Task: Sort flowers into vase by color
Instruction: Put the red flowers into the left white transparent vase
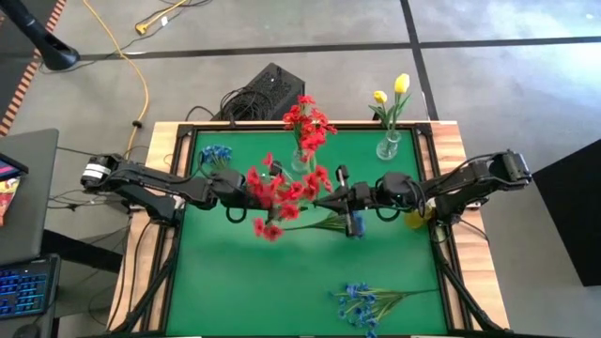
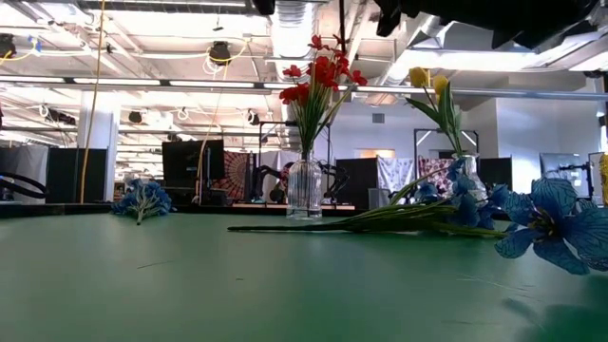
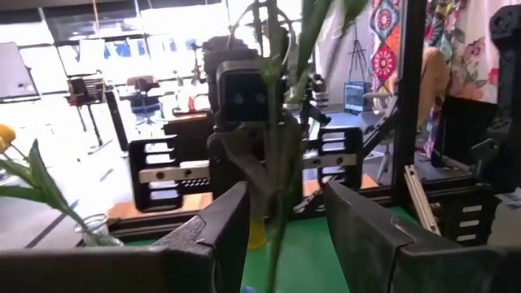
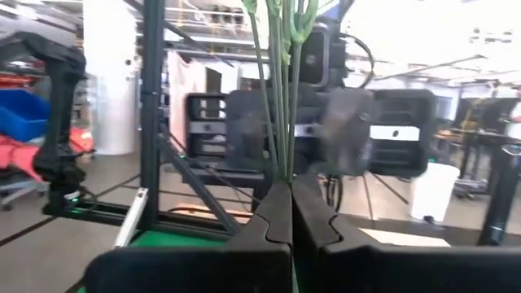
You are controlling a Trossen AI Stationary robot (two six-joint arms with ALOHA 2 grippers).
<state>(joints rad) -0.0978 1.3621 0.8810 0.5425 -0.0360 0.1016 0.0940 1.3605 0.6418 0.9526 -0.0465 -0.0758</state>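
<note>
High view: red spray (image 1: 282,192) is pinched by right pincer (image 1: 340,200); left pincer (image 1: 246,188) stands wide around it; stems may slip if it is tugged.

No readable text, labels, brands or numbers on anything visible.

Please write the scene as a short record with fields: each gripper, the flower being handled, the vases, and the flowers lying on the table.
right gripper: shut on the green stems, above table centre
left gripper: open, fingers on either side of the same stems
held flower: red spray, between both arms
centre vase: glass, holds red flowers
right rear vase: holds yellow buds
blue spray: lying on the mat, front right
second blue spray: on the mat, rear left
</note>
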